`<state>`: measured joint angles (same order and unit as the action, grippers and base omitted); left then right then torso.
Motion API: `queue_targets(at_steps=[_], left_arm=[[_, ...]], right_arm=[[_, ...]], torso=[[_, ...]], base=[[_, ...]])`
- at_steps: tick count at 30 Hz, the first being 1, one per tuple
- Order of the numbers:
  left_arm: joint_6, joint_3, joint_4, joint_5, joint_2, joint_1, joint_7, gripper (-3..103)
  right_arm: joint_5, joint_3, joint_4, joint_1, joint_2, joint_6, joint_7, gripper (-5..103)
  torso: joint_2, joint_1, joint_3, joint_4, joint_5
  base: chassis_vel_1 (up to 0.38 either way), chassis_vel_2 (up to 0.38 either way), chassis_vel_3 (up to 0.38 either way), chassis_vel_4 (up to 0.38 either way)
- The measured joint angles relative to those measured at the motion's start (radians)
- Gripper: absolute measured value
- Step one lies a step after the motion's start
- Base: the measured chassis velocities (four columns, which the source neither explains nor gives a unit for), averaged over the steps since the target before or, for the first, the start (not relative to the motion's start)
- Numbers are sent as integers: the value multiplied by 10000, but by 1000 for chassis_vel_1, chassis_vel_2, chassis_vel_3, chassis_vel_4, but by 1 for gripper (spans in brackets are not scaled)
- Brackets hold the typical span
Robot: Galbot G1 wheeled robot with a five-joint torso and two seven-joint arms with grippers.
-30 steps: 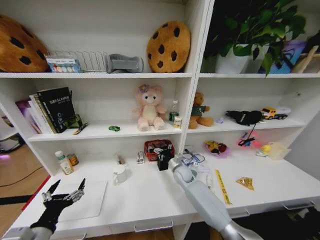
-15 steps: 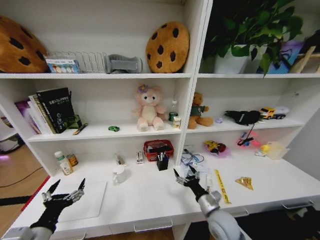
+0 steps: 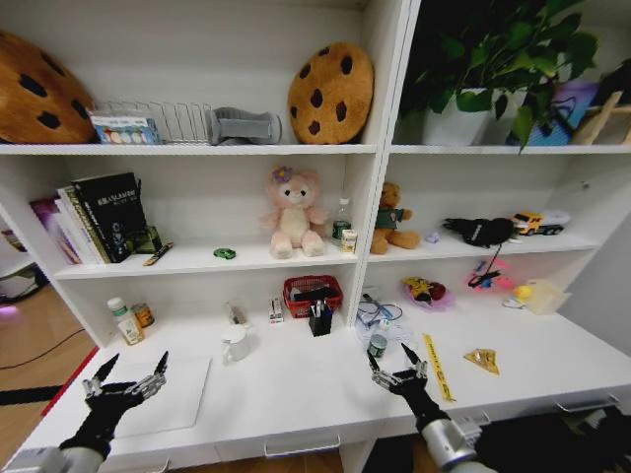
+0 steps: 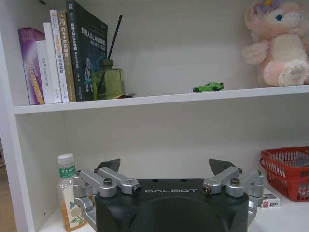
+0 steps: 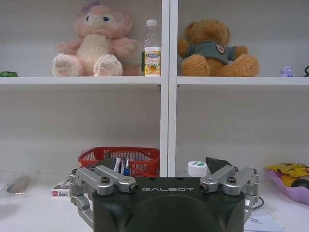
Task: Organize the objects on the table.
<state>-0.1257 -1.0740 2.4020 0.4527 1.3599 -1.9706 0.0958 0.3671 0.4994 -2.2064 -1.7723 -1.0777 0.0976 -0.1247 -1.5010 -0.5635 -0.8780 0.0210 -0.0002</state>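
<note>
The white table (image 3: 296, 384) runs under the shelving. A flat silver laptop (image 3: 177, 394) lies closed at its left end, and my left gripper (image 3: 131, 371) hovers open over the laptop's near left corner. My right gripper (image 3: 397, 370) is open above the table's front edge, right of centre, holding nothing. A black pen holder (image 3: 320, 321) with pens stands in front of the red basket (image 3: 314, 292). The tiny green toy car (image 3: 225, 253) sits on the shelf above, also clear in the left wrist view (image 4: 208, 87). Both wrist views show spread fingers: left gripper (image 4: 164, 166), right gripper (image 5: 161, 164).
A white mug (image 3: 236, 343), small bottles (image 3: 126, 321), a white-capped jar (image 3: 378, 344), a yellow strip (image 3: 437, 367) and cables (image 3: 380, 313) lie on the table. Plush toys (image 3: 294, 212), books (image 3: 104, 217) and cookie cushions (image 3: 331, 91) fill the shelves. Silver drawer handles (image 3: 301, 448) line the front.
My right arm has drawn back from the pen holder by the red basket to the table's front edge, uncovering the white-capped jar. The left arm has stayed put.
</note>
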Motion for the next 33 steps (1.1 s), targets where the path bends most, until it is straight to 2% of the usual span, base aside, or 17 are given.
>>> queue_targets(at_steps=[12, 13, 14, 16, 18, 19, 21, 22, 24, 25, 28, 33], left_arm=[[0, 1, 0, 0, 0, 0, 4, 100], [-1, 1, 1, 0, 0, 0, 4, 100], [-1, 1, 0, 0, 0, 0, 5, 100], [-1, 5, 1, 1, 0, 0, 12, 100], [-1, 5, 1, 1, 0, 0, 16, 100], [-1, 5, 3, 0, 1, 0, 19, 100], [-1, 5, 3, 1, 1, 0, 23, 100], [-1, 5, 3, 1, 1, 0, 23, 100], [-1, 4, 3, 0, 1, 0, 18, 100], [-1, 4, 3, 0, 1, 0, 18, 100], [-2, 1, 2, 0, -2, 0, 16, 100], [-2, 1, 0, 0, -2, 0, 14, 100]], right_arm=[[597, -292, 503, 850, 157, -16, -1, 100], [804, -364, 641, 1031, 213, 0, 65, 100], [1055, -476, 807, 1289, 298, 27, 191, 100], [1227, -604, 973, 1592, 405, 30, 345, 100], [1369, -773, 1168, 1999, 549, -16, 585, 100], [1499, -994, 1356, 2408, 690, -163, 764, 100], [1673, -1541, 1774, 3178, 882, -493, 901, 100], [1673, -1541, 1774, 3178, 882, -493, 901, 100], [1583, -2331, 2341, 3883, 1067, -555, 1112, 100], [1583, -2331, 2341, 3883, 1067, -555, 1112, 100], [1662, -3507, 2743, 4558, 1092, -677, 1154, 100], [1499, -4218, 3242, 5244, 847, -693, 1082, 100]], torso=[[3, -2, -2, 3, 0], [1, 0, -1, 3, -2], [2, -2, -2, 5, 12], [3, -2, -3, 12, 3], [3, -2, -4, 6, 1], [3, -1, -3, 1, 12], [3, -2, -3, 2, -2], [3, -2, -3, 2, -2], [2, -1, -3, 3, 2], [2, -1, -3, 3, 2], [2, -2, -2, 7, -1], [2, -2, -2, 2, 1]], base=[[-169, -158, 155, 156], [-234, -241, 216, 234], [-214, -230, 216, 213], [-214, -226, 194, 213], [-196, -223, 172, 162], [-82, -117, 159, 162], [-56, -94, 66, 49], [-29, -72, 29, 23], [6, 30, -23, -9], [11, 60, -46, -19], [50, 66, -54, -58], [38, 42, -36, -49]])
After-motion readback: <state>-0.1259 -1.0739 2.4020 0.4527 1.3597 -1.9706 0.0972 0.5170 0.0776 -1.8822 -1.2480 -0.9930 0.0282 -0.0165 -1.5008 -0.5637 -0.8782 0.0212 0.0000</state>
